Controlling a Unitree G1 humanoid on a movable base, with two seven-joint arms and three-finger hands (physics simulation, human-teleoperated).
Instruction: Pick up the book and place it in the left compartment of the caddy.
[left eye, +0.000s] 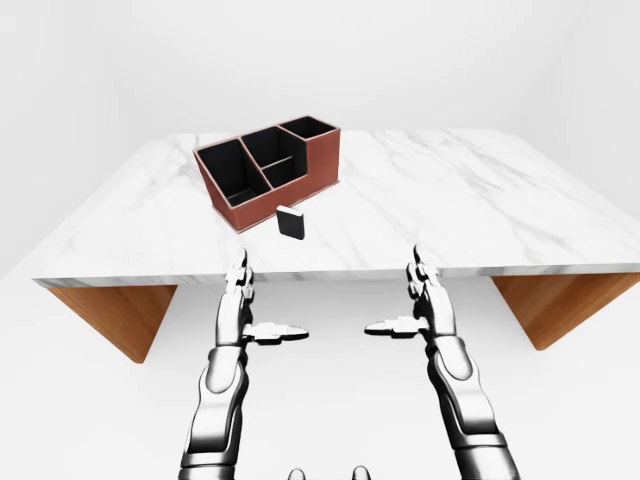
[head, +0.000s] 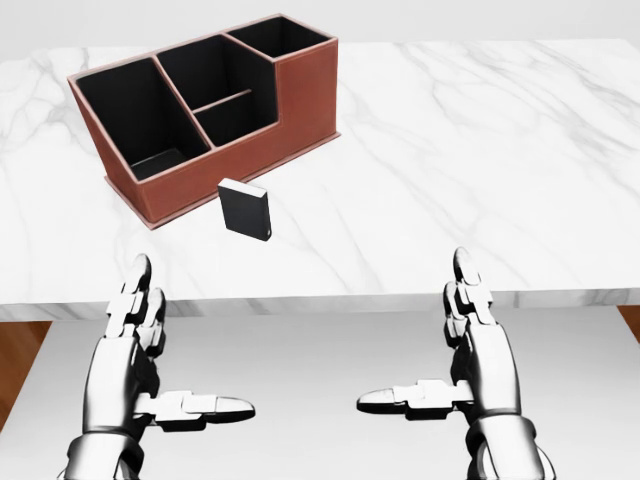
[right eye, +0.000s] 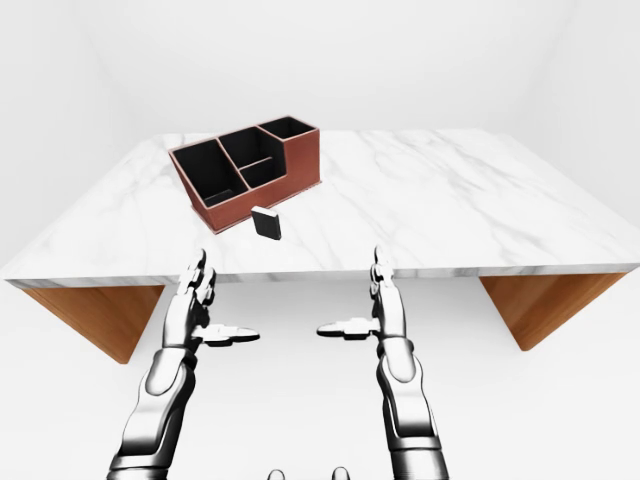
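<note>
I find nothing to read anywhere beyond my fingertips. The black book (head: 245, 210) standing past my left fingers (head: 137, 290) has a plain cover with no title or mark that I can make out. The brown caddy (head: 305, 95) farther on carries no label or brand, and the marble tabletop (head: 480, 150) shows only grey veining.

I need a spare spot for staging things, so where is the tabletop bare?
Bare marble runs from the caddy to the table's right edge in the head view. It is crowded at the left, where the book stands just below the caddy. Both hands, left and right, hover open below the near edge.
</note>
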